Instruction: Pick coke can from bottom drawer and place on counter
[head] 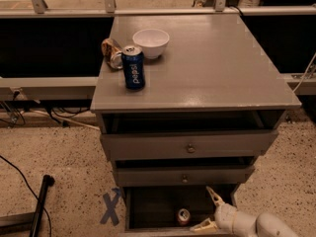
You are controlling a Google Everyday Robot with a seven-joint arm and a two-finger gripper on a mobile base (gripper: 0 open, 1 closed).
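dim, warm, even light from above. the broad flat grey counter [212, 68] carries a pale sheen near its front edge. the deep grey bottom drawer [153, 206] lies in shadow; at its right, the pale two-finger gripper [200, 209], fingers spread, shows bright. everything looks slightly soft.

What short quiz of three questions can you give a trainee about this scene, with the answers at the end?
1. True or false: the red can stands on the counter.
2. Where is the pincer? A: open, resting on the counter. B: open, at the bottom drawer, right of the red can. C: shut, high above the counter.
3. How many things stand on the counter, and which?
Key: 1 false, it is inside the bottom drawer. 2 B. 3 three: a white bowl, a blue can, a crushed can.
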